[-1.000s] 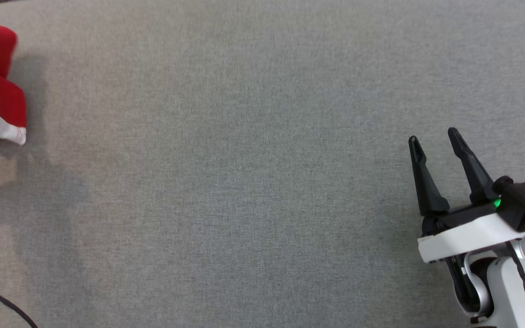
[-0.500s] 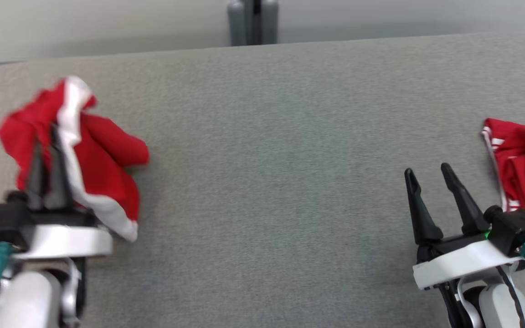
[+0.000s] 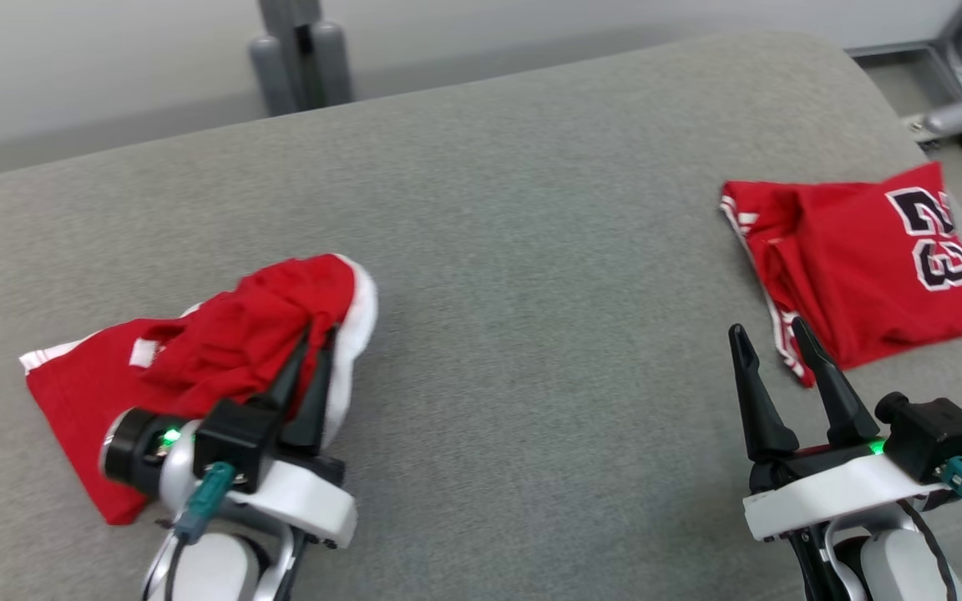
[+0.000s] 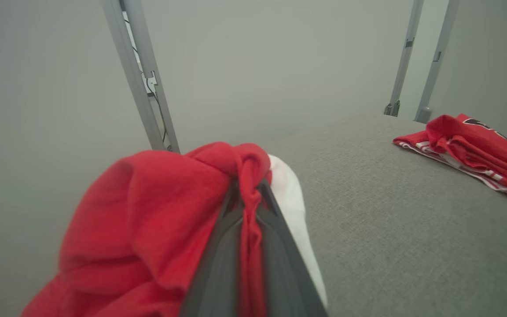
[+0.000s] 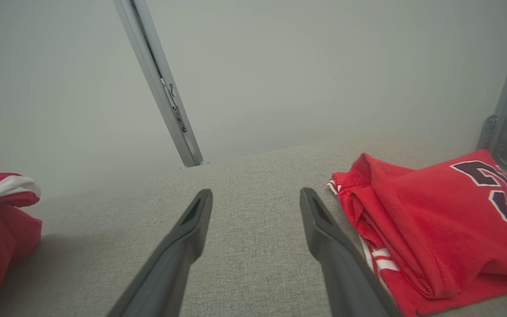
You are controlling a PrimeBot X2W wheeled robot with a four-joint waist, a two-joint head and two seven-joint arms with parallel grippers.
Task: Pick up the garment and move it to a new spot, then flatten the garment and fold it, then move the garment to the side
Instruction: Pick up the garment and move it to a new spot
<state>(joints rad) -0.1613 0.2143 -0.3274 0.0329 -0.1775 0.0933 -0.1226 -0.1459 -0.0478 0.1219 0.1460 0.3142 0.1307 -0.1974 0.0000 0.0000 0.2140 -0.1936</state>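
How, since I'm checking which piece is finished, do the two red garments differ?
The left garment is bunched up; the right garment lies folded flat. The left end effector is shut on the left garment; nothing grips the right garment. The right garment shows a dark 23; the left garment, only creased cloth. Both are red with white trim.

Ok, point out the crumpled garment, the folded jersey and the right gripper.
crumpled garment [image 3: 230, 338]: head view, its bunched red middle.
folded jersey [image 3: 861, 267]: head view, plain red cloth beside the number.
right gripper [image 3: 767, 327]: head view, midway between its two fingertips.
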